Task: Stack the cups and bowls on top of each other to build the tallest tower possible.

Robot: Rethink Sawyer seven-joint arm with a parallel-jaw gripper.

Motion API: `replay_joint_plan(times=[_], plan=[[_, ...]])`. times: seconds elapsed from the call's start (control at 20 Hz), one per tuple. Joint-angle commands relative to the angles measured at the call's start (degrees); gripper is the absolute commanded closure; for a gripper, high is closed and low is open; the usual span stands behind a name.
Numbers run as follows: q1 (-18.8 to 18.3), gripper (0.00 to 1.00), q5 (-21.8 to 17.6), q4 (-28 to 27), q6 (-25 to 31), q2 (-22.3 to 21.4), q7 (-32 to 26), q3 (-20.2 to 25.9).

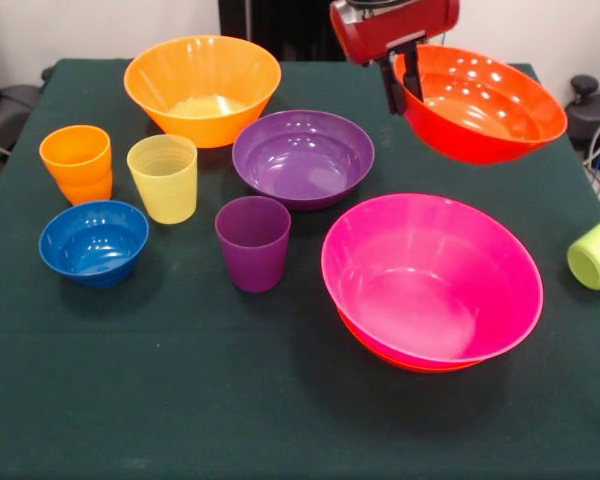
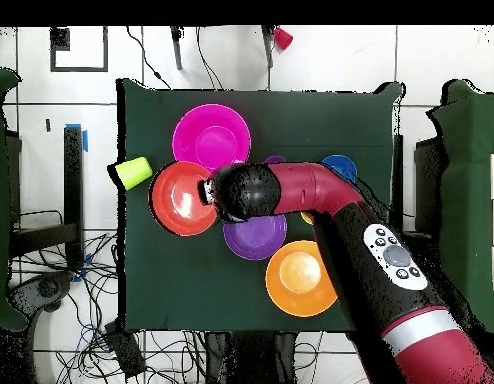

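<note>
Right now my fingers [image 1: 408, 82] are clamped on the left rim of a shallow red-orange bowl [image 1: 485, 108], one black finger inside the wall and one outside, and the bowl hangs clear of the tabletop [image 1: 180, 400], tilted so its glossy inside faces the front camera. From the middle of the cloth in the front view, that lifted bowl sits at about one o'clock.

At roughly four o'clock rests the large pink bowl [image 1: 430, 275], deep and shiny, nested in a second red-orange bowl [image 1: 395, 355] that shows only as a thin crescent under its near edge. The wide purple bowl [image 1: 303, 157] stands near twelve o'clock, smooth and round, and the big yellow-orange bowl [image 1: 202, 88] lies beyond it toward eleven, its walls slightly translucent. The small blue bowl [image 1: 93, 241] is out at nine o'clock.

The cups are tapered tumblers of cloudy plastic. The purple cup [image 1: 253, 242] stands upright just at the centre, close in front of the purple bowl. The yellow cup [image 1: 163, 177] shows faint ridges round its wall and stands at ten o'clock, with the orange cup [image 1: 76, 163] just beside it, farther out; it looks like two nested. The lime green cup [image 1: 598, 252] lies on its side at three o'clock, at the cloth's edge.

The tabletop wears a dark green, matte cloth. I can read no writing on any piece.

From overhead, my red arm [image 2: 321, 190] reaches across over the purple bowl.
</note>
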Motion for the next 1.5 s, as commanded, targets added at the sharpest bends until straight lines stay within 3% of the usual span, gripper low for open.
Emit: replay_joint_plan(times=[0.05,0.6,1.0,1.5], plan=[[1.85,1.00,2.35,-2.80,10.59,-0.59,-1.78,1.95],[2.18,1.00,1.89,-10.52,21.22,-2.01,-5.58,2.26],[6.11,1.00,-0.98,-20.45,22.12,1.58,-4.46,1.39],[8.44,1.00,-3.57,-33.27,24.02,9.28,-10.89,1.11]])
